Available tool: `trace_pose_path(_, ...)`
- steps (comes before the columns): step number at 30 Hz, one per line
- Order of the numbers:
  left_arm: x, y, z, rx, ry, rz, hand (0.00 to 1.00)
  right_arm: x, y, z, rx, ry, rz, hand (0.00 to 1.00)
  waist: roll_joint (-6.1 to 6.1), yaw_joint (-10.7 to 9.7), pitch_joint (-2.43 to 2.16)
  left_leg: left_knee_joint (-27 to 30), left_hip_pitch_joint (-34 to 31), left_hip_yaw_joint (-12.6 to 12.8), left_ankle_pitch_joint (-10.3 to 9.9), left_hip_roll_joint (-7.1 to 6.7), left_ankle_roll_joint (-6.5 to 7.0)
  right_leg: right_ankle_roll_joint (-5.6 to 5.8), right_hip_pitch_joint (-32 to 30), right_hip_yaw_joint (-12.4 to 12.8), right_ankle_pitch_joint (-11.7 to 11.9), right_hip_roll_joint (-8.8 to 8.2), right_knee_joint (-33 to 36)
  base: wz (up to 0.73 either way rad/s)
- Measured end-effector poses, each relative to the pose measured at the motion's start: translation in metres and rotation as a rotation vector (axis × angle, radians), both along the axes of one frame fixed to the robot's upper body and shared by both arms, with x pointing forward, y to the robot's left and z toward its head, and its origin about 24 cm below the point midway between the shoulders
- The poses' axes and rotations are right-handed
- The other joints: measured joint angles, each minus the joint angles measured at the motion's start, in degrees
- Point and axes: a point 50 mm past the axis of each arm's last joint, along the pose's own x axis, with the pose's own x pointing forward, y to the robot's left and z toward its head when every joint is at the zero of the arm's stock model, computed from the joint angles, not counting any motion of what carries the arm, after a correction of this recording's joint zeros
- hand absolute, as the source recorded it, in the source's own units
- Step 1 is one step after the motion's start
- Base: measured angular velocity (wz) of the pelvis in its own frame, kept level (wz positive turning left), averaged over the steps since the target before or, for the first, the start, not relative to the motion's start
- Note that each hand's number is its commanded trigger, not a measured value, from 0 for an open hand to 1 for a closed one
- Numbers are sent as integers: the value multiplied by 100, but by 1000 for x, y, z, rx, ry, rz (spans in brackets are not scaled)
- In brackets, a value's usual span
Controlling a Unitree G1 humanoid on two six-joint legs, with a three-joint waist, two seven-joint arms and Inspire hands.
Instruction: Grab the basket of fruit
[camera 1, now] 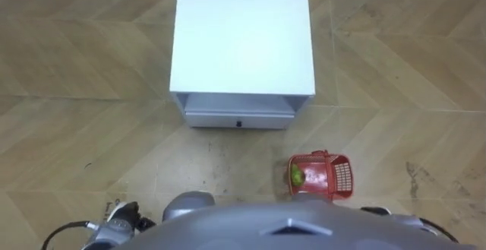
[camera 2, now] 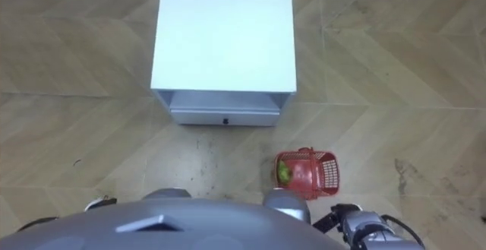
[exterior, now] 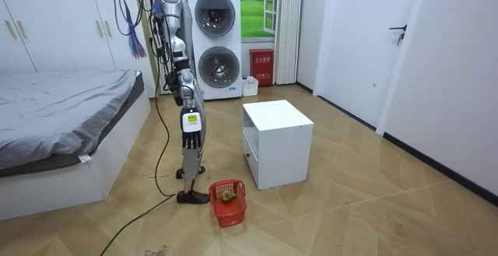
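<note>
- Hanging straight down, the fingers (exterior: 189, 143) of the right hand (exterior: 189, 130) look loose and hold nothing.
- The left hand (camera 1: 121, 218) shows low by the robot's side; I cannot tell how it is set.
- The robot stands tall, facing the white cabinet (camera 1: 243, 41).
- The red basket (camera 1: 323, 175) sits on the floor (camera 1: 76, 143), close in front of the robot on its right side, apart from the cabinet.
- A green fruit (camera 1: 296, 175) lies inside.
- The basket looks like light, stiff plastic with holes in its sides, so it should be easy to lift.
- Tipping it could let the fruit roll out.
- The best hold is likely a top handle or the rim, and the robot would need to bend low.
</note>
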Motion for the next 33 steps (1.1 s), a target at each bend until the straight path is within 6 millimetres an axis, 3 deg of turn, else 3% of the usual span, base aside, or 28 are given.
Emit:
trace_pose_path(2, -1, 6, 2, 7, -15, 35, 0, 0, -3, 1, -17, -16, -20, 0, 17, 14, 12, 110, -168, 66, 4, -21, 118, -134, -275, -243, -363, -263, 1432, 18)
trace_pose_path(5, -10, 13, 3, 22, -5, 33, 0, 5, -5, 2, -44, -49, -20, 0, -102, 187, -65, 243, -346, 136, 4, -108, 179, -235, 14, -28, -340, -444, 2923, -1)
trace_pose_path(7, -5, 14, 4, 19, -27, 29, 0, 16, -6, 4, -50, -90, -8, 0, -168, 224, -94, 503, -686, 97, 6, -108, 193, -281, 249, 97, -155, -456, 3112, 3)
trace_pose_path(8, -1, 14, 4, 17, -39, 21, 0, 27, -7, 6, -54, -121, -2, 0, -201, 244, -95, 716, -974, 77, 7, -103, 194, -248, 418, 177, -41, -493, 3058, 10)
trace_pose_path(10, 13, 14, 5, 14, -83, 24, 0, 40, -6, 9, -63, -173, -16, 0, -245, 199, -53, 1101, -1446, 29, 7, -89, 194, -276, 633, 174, 96, -617, 2578, 16)
trace_pose_path(11, 25, 16, 7, 18, -120, 29, 0, 53, -4, 11, -51, -230, -42, 0, -268, 177, -39, 1527, -1903, -122, 6, -74, 193, -275, 645, 235, 148, -642, 2168, 27)
trace_pose_path(12, 31, 17, 8, 25, -135, 26, 0, 60, -2, 12, -45, -257, -58, 0, -247, 146, -17, 1787, -2144, -230, 6, -59, 192, -99, 656, 255, -105, -570, 2061, 27)
trace_pose_path(13, 48, 16, 11, 41, -175, 11, 0, 71, 0, 15, -47, -299, -56, 0, -214, 162, 22, 2214, -2546, -454, 5, 11, 186, -51, 617, 245, -511, -414, 1947, 16)
trace_pose_path(14, 56, 15, 12, 45, -205, 4, 0, 80, 5, 16, -47, -328, -56, 0, -215, 188, 33, 2472, -2870, -743, 43, 32, 120, -47, 520, 257, -757, -248, 1928, 7)
trace_pose_path(15, 58, 15, 12, 45, -216, 12, 0, 85, 7, 18, -43, -346, -66, 0, -153, 195, -13, 2528, -3005, -859, 68, -7, 72, -51, 467, 258, -853, -183, 1933, 18)
trace_pose_path(16, 65, 14, 13, 51, -244, 12, 0, 95, 10, 21, -46, -382, -74, 0, -199, 157, -48, 2580, -3217, -1013, 110, -43, -7, -6, 305, 336, -1144, -156, 2072, 33)
trace_pose_path(17, 76, 12, 15, 55, -275, -2, 0, 107, 10, 26, -59, -426, -81, 0, -296, 186, -5, 2798, -3511, -1035, 118, -79, -23, 49, 85, 457, -1541, -190, 2347, 34)
trace_pose_path(18, 81, 11, 16, 54, -291, -3, 0, 115, 10, 29, -67, -451, -85, 0, -332, 188, 23, 2978, -3692, -1039, 117, -91, -24, 55, -35, 468, -1762, -206, 2525, 23)
trace_pose_path(20, 84, 9, 15, 56, -290, 3, 0, 144, 12, 43, -88, -555, -81, 0, -341, 165, 55, 3787, -4446, -1142, 53, -103, -80, 39, -485, 477, -2493, -229, 3257, 13)
trace_pose_path(21, 83, 8, 15, 53, -286, 12, 0, 150, 12, 46, -93, -577, -87, 0, -334, 165, 57, 3956, -4577, -1153, -25, -110, -79, 41, -588, 435, -2649, -258, 3480, 19)
trace_pose_path(22, 81, 8, 14, 54, -272, 18, 0, 158, 11, 51, -106, -610, -100, 0, -318, 165, 61, 4239, -4766, -1153, -335, -152, -69, 31, -780, 366, -2941, -335, 4007, 35)
trace_pose_path(23, 80, 8, 13, 57, -263, 20, 0, 164, 9, 55, -109, -637, -137, 0, -312, 150, 69, 4595, -5007, -1145, -485, -227, 13, 66, -998, 398, -3140, -415, 4618, 39)
trace_pose_path(24, 81, 8, 13, 58, -263, 16, 0, 167, 8, 57, -107, -653, -159, 0, -305, 153, 74, 4760, -5102, -1122, -551, -250, 48, 85, -1113, 405, -3179, -479, 4950, 42)
trace_pose_path(25, 76, 10, 13, 61, -258, 27, 0, 169, 7, 59, -102, -678, -199, 0, -323, 154, 68, 5067, -5243, -976, -670, -260, 115, 97, -1315, 426, -3196, -658, 5680, 57)
trace_pose_path(28, 76, 15, 14, 87, -277, 40, 0, 177, -1, 68, -113, -749, -289, 0, -401, -11, 58, 5753, -5563, -341, -893, -183, 348, 95, -1720, 525, -3158, -1204, 7189, 85)
trace_pose_path(29, 79, 14, 15, 93, -292, 37, 0, 182, -5, 74, -120, -782, -314, 0, -408, -59, 65, 5988, -5683, -187, -953, -151, 365, 93, -1862, 566, -3157, -1377, 7600, 68)
trace_pose_path(31, 78, 16, 16, 106, -295, 41, 0, 194, -7, 83, -116, -820, -327, 0, -360, 71, 78, 6299, -5848, -114, -1038, -106, 408, 92, -2074, 647, -3158, -1514, 8043, -11)
trace_pose_path(33, 80, 20, 17, 128, -306, 47, 0, 201, -7, 90, -113, -861, -342, 0, -409, 137, 92, 6595, -5986, -58, -1193, -111, 485, 90, -2186, 753, -3146, -1634, 8551, -13)
